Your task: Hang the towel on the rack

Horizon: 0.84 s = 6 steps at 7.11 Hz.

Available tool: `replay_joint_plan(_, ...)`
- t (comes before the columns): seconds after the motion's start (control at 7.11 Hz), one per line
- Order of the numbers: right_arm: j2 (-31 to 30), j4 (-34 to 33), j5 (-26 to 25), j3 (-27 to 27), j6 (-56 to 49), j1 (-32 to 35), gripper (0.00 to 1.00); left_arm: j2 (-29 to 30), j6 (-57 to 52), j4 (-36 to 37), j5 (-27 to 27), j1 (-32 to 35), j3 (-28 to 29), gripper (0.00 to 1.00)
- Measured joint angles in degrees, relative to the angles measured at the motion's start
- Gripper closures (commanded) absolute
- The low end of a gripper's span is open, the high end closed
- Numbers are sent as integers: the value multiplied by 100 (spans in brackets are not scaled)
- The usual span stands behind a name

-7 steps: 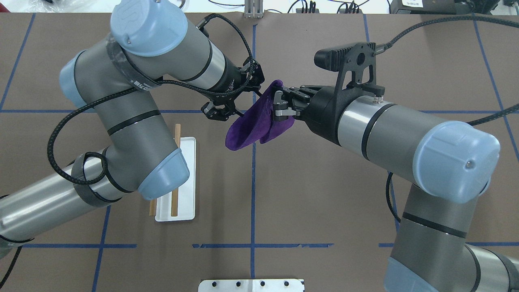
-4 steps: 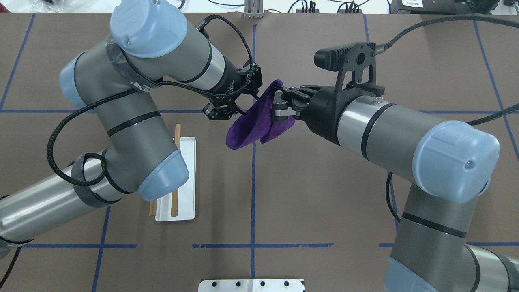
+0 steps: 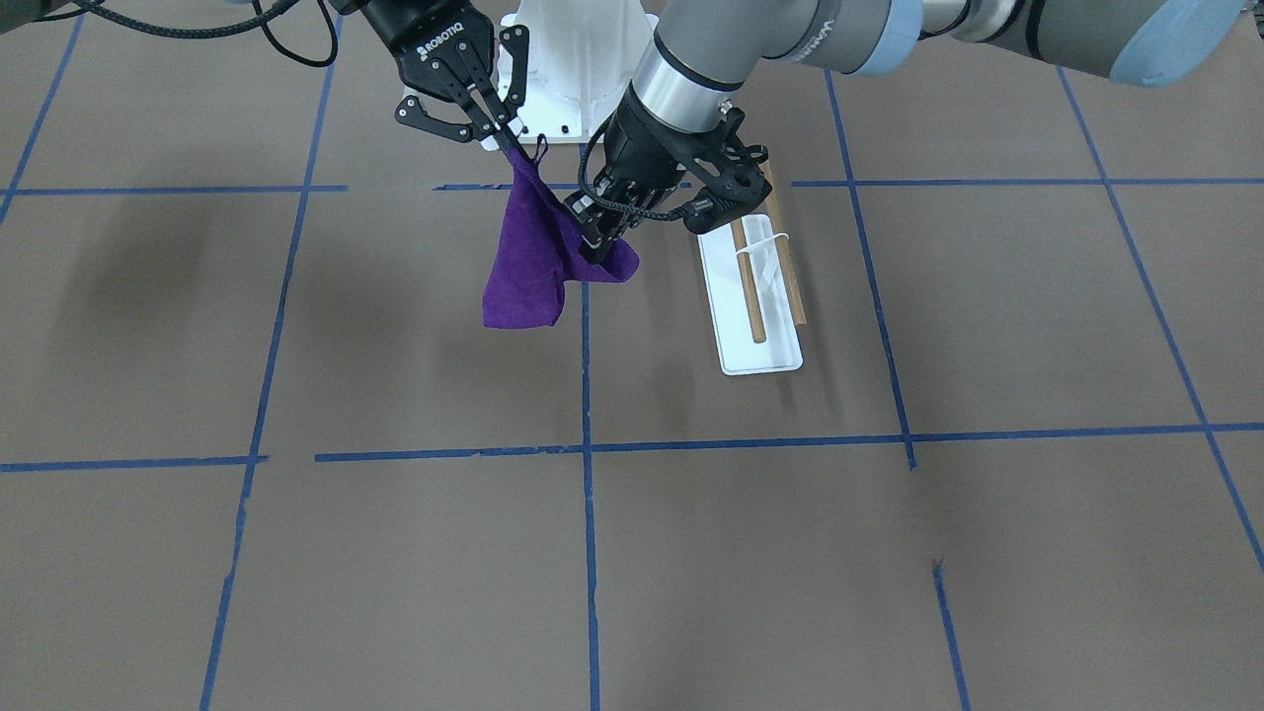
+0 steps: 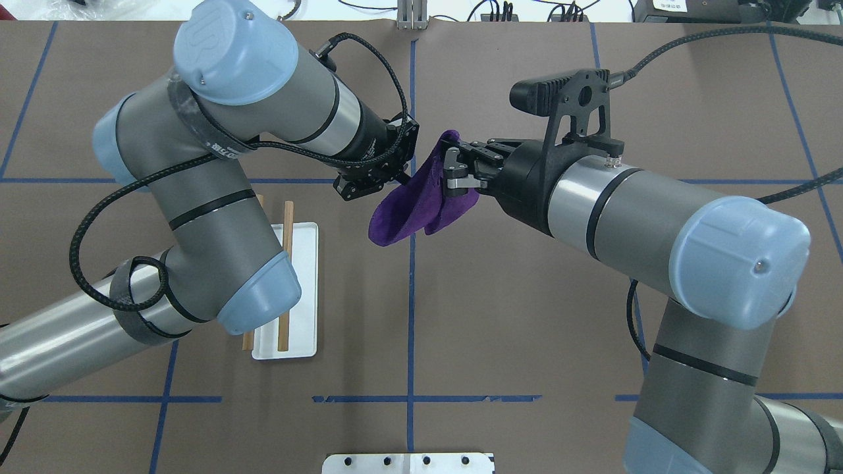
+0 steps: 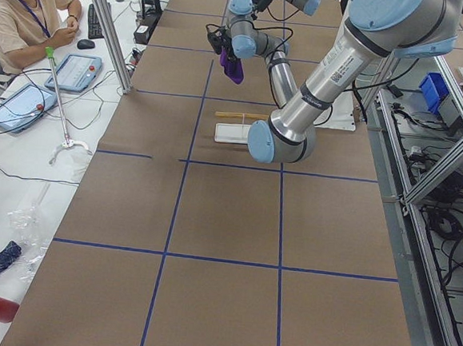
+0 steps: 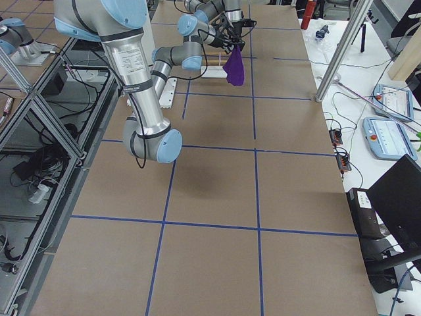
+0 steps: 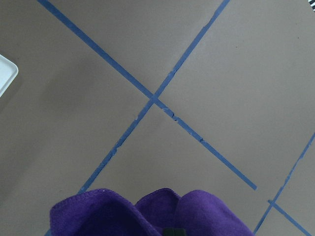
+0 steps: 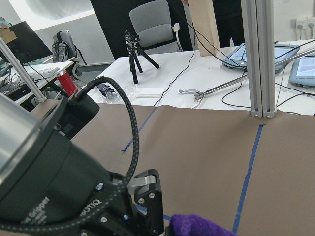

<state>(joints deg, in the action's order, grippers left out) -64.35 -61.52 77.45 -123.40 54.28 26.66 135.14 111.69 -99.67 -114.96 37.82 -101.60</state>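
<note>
The purple towel hangs in the air over the table's middle, held between both grippers. My right gripper is shut on its top corner, by the small loop tag. My left gripper is shut on a lower edge, where the cloth bunches. From overhead, the towel sags between the left gripper and the right gripper. The rack, two wooden rods over a white base tray, stands on the table beside the left gripper. My left arm partly covers the rack from overhead.
The white bolted robot pedestal stands behind the grippers. Blue tape lines cross the brown table cover. An operator sits at a side desk with tablets. A metal post stands at the table's edge.
My left arm's elbow has shifted left, uncovering the second rod. My left gripper has closed on the towel's edge. The right arm and the towel have hardly moved.
</note>
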Motion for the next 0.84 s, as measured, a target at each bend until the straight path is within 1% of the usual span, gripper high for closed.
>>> replay_joint_plan(0.14,-17,-2,24,13,-2,-12,1,1,-4,0,0,-2,-4,100)
replay_joint_plan(0.42,-38,-179,122,4,23,-41,0,-11,-21,0,0,-1,-19,100)
replay_joint_plan(0.56,-32,-401,315,-26,28,-33,0,-55,-114,4,0,6,-66,100)
replay_joint_plan(0.84,-76,-824,772,-65,34,90,0,-441,-578,18,0,28,-413,100)
